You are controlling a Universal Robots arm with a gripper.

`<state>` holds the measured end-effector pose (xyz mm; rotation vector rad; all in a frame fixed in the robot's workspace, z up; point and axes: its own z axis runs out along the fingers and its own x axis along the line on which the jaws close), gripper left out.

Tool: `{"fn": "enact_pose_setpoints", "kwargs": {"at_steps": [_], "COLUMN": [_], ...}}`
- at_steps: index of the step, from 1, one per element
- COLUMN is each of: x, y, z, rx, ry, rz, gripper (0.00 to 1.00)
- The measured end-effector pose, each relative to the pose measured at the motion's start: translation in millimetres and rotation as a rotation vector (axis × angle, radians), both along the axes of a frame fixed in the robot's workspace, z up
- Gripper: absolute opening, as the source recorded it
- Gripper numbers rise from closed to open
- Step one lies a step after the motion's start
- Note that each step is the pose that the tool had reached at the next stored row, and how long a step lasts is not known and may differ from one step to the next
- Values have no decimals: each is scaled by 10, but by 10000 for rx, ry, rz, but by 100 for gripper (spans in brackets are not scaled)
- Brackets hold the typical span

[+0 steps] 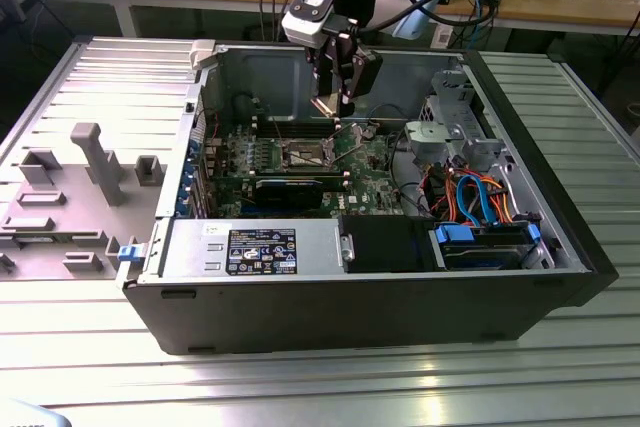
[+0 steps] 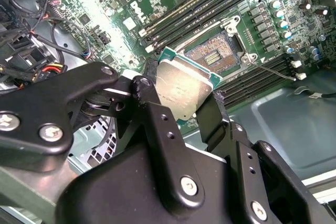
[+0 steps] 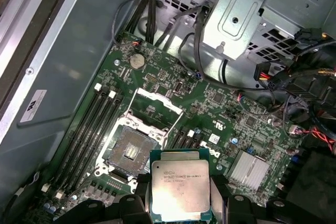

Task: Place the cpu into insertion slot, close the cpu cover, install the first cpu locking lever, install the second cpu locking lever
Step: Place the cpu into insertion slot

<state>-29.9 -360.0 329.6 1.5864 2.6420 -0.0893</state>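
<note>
My gripper (image 1: 335,99) hangs inside the open computer case, shut on the cpu (image 3: 179,187), a thin square chip with a silvery face and green edge. The chip is clamped by its sides between my black fingers (image 2: 157,114) and shows again in the second wrist view as the cpu (image 2: 184,90). Below it on the green board lies the insertion slot (image 3: 127,150), its dark centre bare; the same insertion slot (image 2: 213,56) shows in the second wrist view and as a small socket (image 1: 303,158) in the exterior view. The cpu cover (image 3: 154,109) stands swung up beside the slot.
Long black memory slots (image 3: 86,129) flank the socket. A metal drive cage (image 1: 455,132) and bundled cables (image 1: 470,197) sit on the exterior view's right inside the case. A grey fixture plate (image 1: 70,187) lies on the exterior view's left.
</note>
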Motion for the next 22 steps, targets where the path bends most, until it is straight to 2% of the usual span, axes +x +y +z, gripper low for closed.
{"fn": "enact_pose_setpoints", "kwargs": {"at_steps": [22], "x": [0], "y": [0], "z": [-4], "rx": [-83], "ry": [0], "rz": [-234], "gripper": [55]}}
